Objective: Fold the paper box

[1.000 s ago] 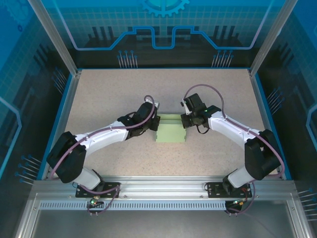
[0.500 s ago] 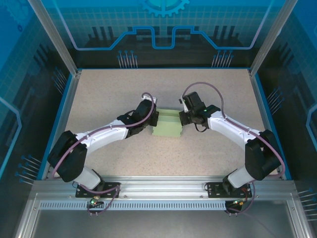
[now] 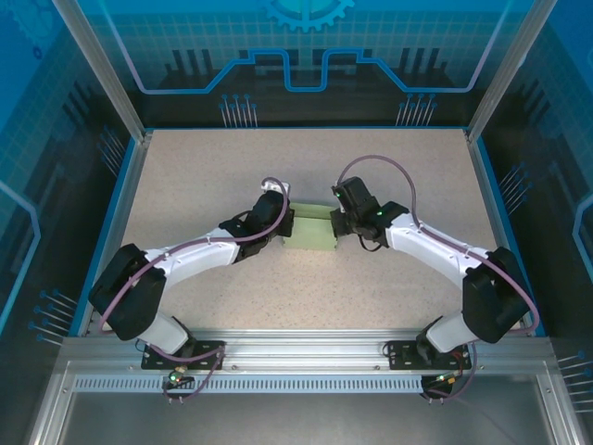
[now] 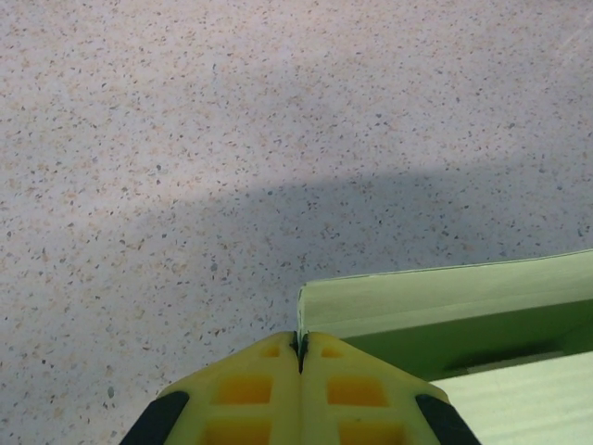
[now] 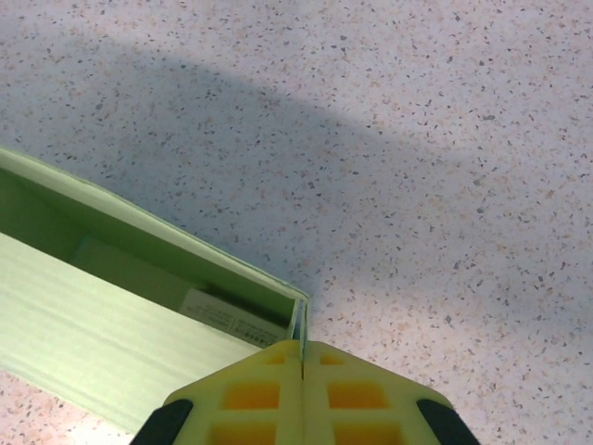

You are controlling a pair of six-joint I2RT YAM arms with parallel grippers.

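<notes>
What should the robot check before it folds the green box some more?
1. Left gripper pinching an end of the paper box: ok.
2. Right gripper pinching the opposite end: ok.
3. Both jaws shut tight: ok.
4. Long side wall standing upright: ok.
5. Box bottom flat on the table: cannot tell.
6. White slip inside clear of the folds: cannot tell.

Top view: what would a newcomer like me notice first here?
A pale green paper box lies in the middle of the speckled table. The left gripper and the right gripper are each shut on one end wall of it, yellow fingers pinching the thin card.
</notes>
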